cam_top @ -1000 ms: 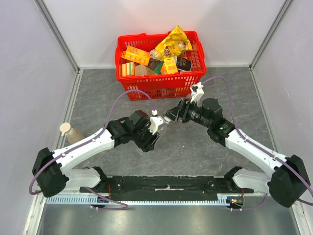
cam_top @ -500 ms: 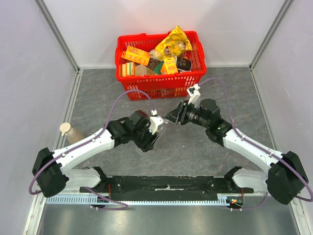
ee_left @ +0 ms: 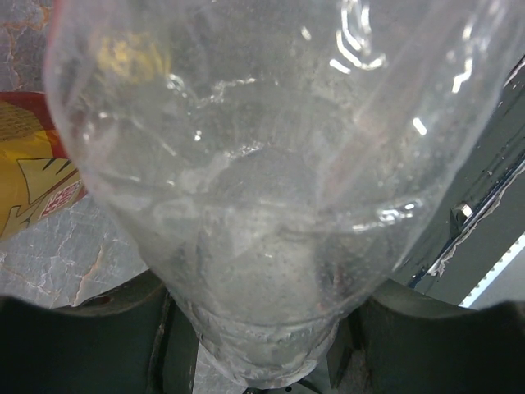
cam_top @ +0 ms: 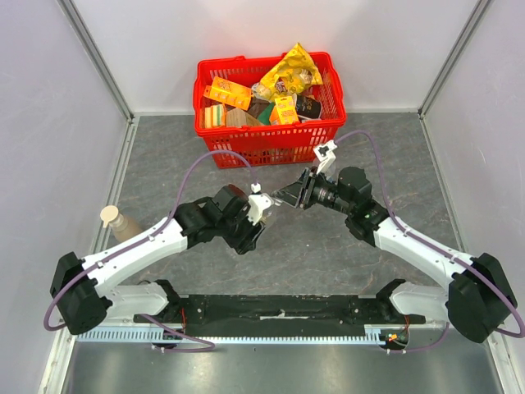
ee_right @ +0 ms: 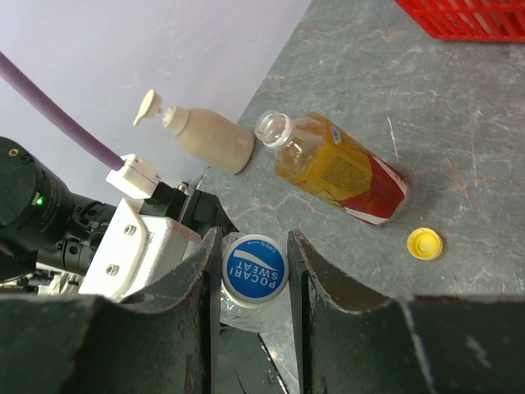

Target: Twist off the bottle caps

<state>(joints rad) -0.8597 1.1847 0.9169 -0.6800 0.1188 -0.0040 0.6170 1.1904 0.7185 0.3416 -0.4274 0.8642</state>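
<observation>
Fingers (ee_right: 190, 287) of the right hand (ee_right: 254, 245) press in on both sides of the blue cap (ee_right: 254, 269), so this hand is clamped on the cap. The cap faces the right wrist camera, shows white POCARI SWEAT lettering, and sits on the neck of a clear plastic bottle (ee_left: 262, 164).

The left hand (ee_left: 261, 345) is clamped on the body of that bottle. Its dark fingers (ee_left: 82, 336) squeeze the bottle from either side, and the crinkled transparent wall fills most of the left wrist view. From above, the two hands meet tip to tip over the middle of the grey counter (ee_right: 459, 123), with the bottle held off the surface between them.

The yellow cap (ee_right: 425, 243) lies loose on the counter, near the base end of a yellow drink bottle (ee_right: 340, 168). That bottle lies on its side with a red and yellow label and an open neck. A beige pump bottle (ee_right: 205, 135) sits just beside the open neck, close to the left wall.

A red basket (cam_top: 271, 146) packed with groceries stands at the far side of the counter, well apart from both hands.
</observation>
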